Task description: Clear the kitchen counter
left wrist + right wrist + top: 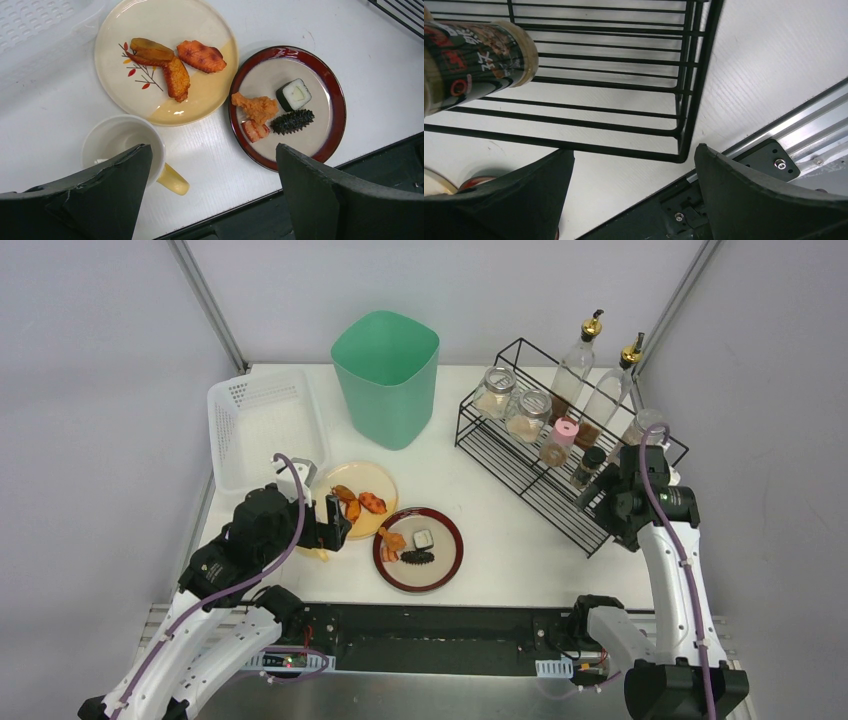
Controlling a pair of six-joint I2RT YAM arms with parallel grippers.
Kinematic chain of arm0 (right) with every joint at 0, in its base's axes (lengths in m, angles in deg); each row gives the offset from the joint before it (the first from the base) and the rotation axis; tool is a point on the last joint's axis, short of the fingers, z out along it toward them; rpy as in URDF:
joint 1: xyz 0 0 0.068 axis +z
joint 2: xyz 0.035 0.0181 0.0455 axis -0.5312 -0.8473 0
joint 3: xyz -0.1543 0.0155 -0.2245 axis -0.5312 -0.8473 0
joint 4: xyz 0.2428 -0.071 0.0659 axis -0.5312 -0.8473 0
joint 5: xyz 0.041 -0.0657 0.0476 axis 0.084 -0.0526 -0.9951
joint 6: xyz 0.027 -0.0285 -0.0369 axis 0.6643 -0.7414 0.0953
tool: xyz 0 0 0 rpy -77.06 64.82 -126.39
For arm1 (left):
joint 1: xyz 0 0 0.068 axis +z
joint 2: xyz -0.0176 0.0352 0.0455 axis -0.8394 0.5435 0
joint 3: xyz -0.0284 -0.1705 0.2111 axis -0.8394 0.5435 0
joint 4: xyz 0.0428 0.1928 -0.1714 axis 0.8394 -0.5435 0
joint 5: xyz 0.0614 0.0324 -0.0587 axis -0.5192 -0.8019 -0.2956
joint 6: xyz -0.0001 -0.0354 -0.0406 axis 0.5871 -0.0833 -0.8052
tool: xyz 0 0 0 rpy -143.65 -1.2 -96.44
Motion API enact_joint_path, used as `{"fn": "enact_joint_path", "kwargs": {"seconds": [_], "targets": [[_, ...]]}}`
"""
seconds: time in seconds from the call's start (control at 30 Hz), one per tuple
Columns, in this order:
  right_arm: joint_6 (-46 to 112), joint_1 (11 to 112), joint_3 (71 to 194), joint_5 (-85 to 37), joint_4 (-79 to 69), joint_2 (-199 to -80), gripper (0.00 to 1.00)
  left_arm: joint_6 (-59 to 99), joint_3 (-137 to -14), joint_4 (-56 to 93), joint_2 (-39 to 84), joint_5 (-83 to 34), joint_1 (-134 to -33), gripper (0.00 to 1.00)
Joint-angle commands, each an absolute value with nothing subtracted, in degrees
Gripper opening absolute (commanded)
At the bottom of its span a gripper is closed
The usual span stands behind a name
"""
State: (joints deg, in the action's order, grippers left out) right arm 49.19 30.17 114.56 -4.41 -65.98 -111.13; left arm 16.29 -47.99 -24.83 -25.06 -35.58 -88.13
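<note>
The white kitchen counter [490, 515] holds a cream plate [372, 478] with orange fried pieces and a red-rimmed plate [445, 565] with a sushi roll and several small food pieces. My left gripper [328, 525] is open and empty, hovering at the cream plate's near-left edge. In the left wrist view the gripper [212, 152] is above bare counter, between a white cup with a yellow handle [120, 142] and the red-rimmed plate [325, 82]; the cream plate [200, 100] lies beyond. My right gripper [602, 502] is open and empty at the near right corner of the black wire rack [520, 475].
A green bin [386, 380] stands at the back centre and a white perforated basket [262, 425] at the back left. The rack holds jars [527, 415] and two oil bottles [575, 365]. In the right wrist view a dark spice jar [474, 62] stands in the rack [684, 100] at the upper left.
</note>
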Motion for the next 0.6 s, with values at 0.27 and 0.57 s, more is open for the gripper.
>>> {"fn": "enact_joint_path", "kwargs": {"seconds": [0.27,0.57], "targets": [[39.0,28.2,113.6,-8.5,-53.8,-112.7,0.94,16.5,-49.3,-24.8,-23.4,-35.7,-88.0,1.0],[38.8,28.1,111.8,-9.1,-46.8,-115.0,0.94,16.6,-49.3,-24.9,-22.2,-36.3,-88.0,1.0]]}}
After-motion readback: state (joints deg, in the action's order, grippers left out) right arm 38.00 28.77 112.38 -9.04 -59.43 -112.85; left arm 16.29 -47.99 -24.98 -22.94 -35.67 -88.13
